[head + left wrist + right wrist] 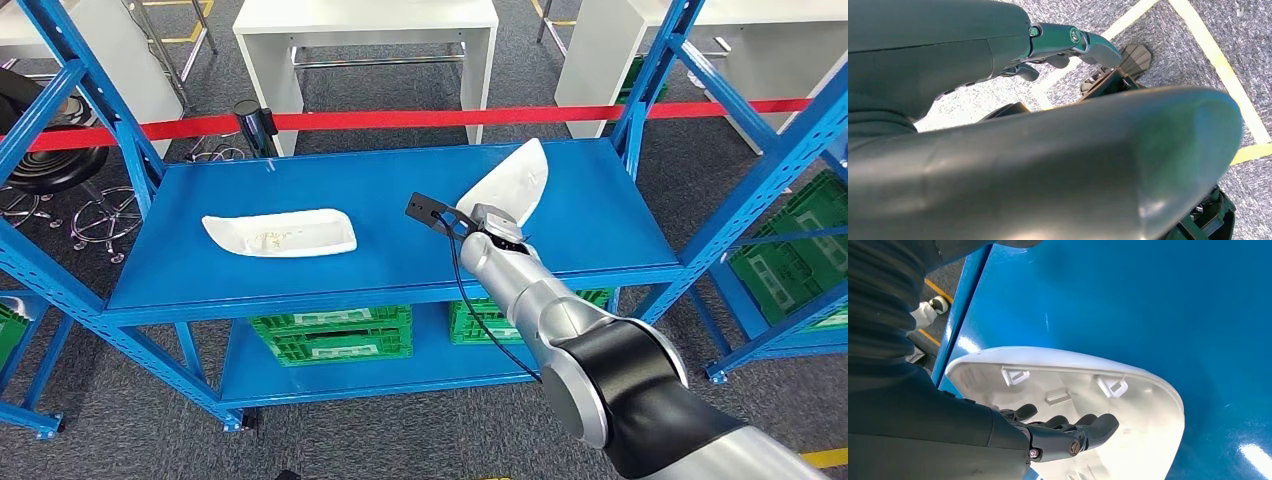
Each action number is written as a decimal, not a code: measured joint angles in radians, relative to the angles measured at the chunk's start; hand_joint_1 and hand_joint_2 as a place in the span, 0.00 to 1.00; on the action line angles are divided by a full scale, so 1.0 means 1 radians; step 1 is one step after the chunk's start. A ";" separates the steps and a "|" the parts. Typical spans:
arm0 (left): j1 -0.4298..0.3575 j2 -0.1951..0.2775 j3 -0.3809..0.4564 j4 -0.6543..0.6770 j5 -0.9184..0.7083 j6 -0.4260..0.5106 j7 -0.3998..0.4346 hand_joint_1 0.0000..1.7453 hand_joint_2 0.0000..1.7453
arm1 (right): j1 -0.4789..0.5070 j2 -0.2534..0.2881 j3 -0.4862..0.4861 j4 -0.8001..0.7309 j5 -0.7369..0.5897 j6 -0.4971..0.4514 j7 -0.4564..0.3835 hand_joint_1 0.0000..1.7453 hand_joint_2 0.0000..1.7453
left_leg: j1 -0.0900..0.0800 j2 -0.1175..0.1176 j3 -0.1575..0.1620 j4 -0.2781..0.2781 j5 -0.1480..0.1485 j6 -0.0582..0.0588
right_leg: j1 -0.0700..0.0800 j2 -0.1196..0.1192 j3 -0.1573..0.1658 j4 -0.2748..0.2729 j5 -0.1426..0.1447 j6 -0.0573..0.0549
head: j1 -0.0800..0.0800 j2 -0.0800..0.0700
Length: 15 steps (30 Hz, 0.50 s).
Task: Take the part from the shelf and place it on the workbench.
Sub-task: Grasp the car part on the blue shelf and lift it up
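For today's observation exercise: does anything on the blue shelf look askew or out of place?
Yes. The white part near the shelf's right rear is tipped up at an angle, its hollow side with clips facing the right hand, whose fingers reach inside it. The other white part lies flat.

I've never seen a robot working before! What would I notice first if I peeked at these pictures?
Probably the robot's big silver right arm reaching over the bright blue metal shelf, its right hand curled inside a white curved plastic shell part tilted up near the shelf's right side. Next, a second white shell part lying flat on the left of the shelf. Behind runs a red barrier tape.
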<state>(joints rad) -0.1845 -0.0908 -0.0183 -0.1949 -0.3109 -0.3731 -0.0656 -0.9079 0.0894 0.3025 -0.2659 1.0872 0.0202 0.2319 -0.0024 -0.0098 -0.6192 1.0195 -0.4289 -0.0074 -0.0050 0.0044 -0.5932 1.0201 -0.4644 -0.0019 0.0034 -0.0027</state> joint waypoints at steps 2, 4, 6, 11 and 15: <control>0.000 0.000 0.000 0.000 0.000 0.000 0.000 0.00 0.00 | 0.000 0.000 0.000 0.000 0.000 0.000 0.000 0.00 1.00 | 0.000 0.000 0.000 0.000 0.000 0.000 | 0.000 0.000 0.000 0.000 0.000 0.000 | 0.000 0.000; 0.000 0.000 0.000 0.000 0.000 0.000 0.000 0.00 0.00 | 0.000 0.000 0.000 0.000 -0.001 -0.001 0.000 0.00 1.00 | 0.000 0.000 0.000 0.000 0.000 0.000 | 0.000 0.000 0.000 0.000 0.000 0.000 | 0.000 0.000; 0.000 0.000 0.000 0.000 -0.001 0.000 0.000 0.00 0.00 | 0.000 -0.002 0.000 0.000 -0.004 -0.008 0.000 0.00 1.00 | 0.000 0.000 0.000 0.000 0.000 0.000 | 0.000 0.000 0.000 0.000 0.000 0.000 | 0.000 0.000; 0.000 0.000 0.000 0.000 -0.003 0.000 0.002 0.00 0.00 | 0.001 -0.008 0.000 0.000 -0.009 -0.015 0.000 0.02 1.00 | 0.000 0.000 0.000 0.000 0.000 0.000 | 0.000 0.000 0.000 0.000 0.000 0.000 | 0.000 0.000; -0.001 0.000 0.000 0.000 -0.004 0.000 0.003 0.00 0.00 | 0.003 -0.010 0.000 0.000 -0.011 -0.017 0.000 0.86 1.00 | 0.000 0.000 0.000 0.000 0.000 0.000 | 0.000 0.000 0.000 0.000 0.000 0.000 | 0.000 0.000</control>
<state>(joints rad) -0.1851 -0.0908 -0.0183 -0.1949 -0.3145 -0.3731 -0.0626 -0.9054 0.0789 0.3025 -0.2659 1.0762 0.0031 0.2317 -0.0024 -0.0095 -0.6192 1.0195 -0.4289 -0.0074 -0.0051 0.0044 -0.5934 1.0201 -0.4644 -0.0019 0.0034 -0.0027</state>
